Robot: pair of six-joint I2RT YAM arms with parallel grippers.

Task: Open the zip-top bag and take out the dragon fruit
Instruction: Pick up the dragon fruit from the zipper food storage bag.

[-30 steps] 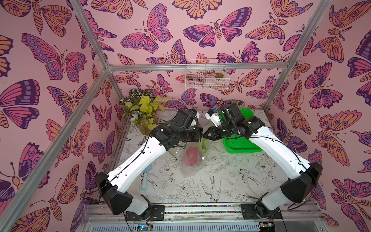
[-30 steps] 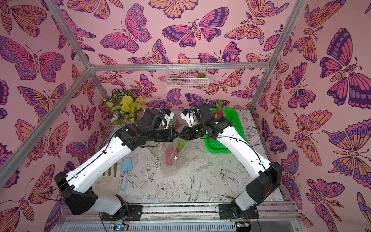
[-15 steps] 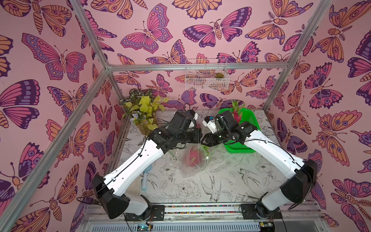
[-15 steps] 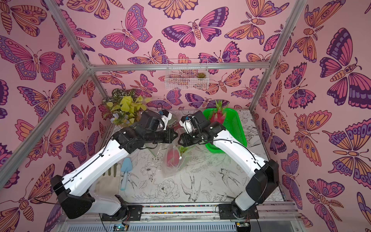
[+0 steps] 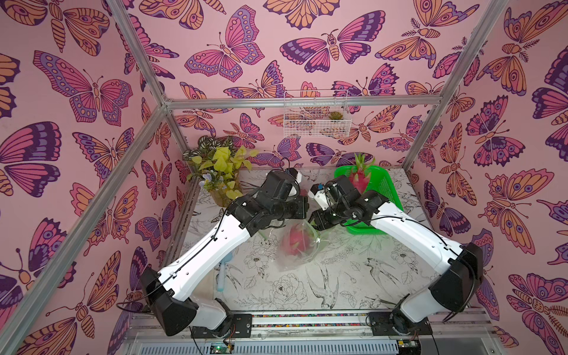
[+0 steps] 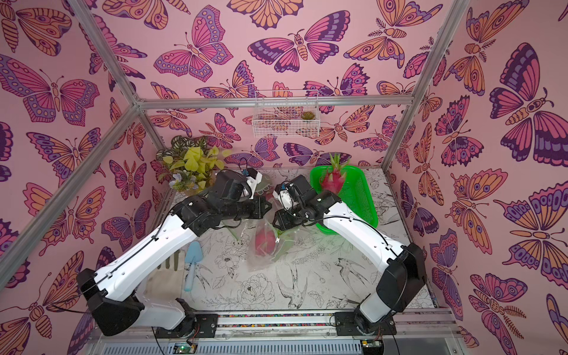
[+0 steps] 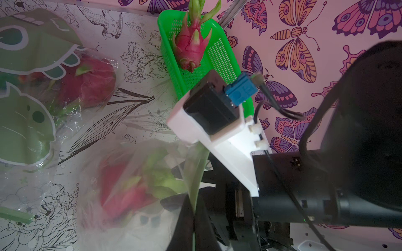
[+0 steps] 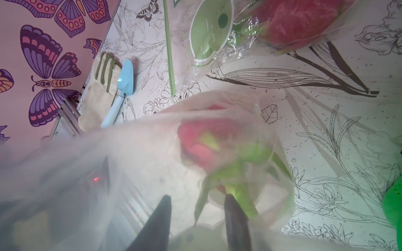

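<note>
The right gripper, back from the far-right green basket holding 1 dragon fruit, stands half-open, empty, at the mouth of the zip-top bag. The left gripper stays clamped on its rim; another fruit looks next.

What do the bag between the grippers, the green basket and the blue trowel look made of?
The bag is thin clear plastic film, glossy and crinkled; the dragon fruit inside shows through. The green basket looks like moulded plastic: perforated mesh walls, even bright colour. The trowel is pale blue, matte, probably plastic, possibly painted metal.
</note>
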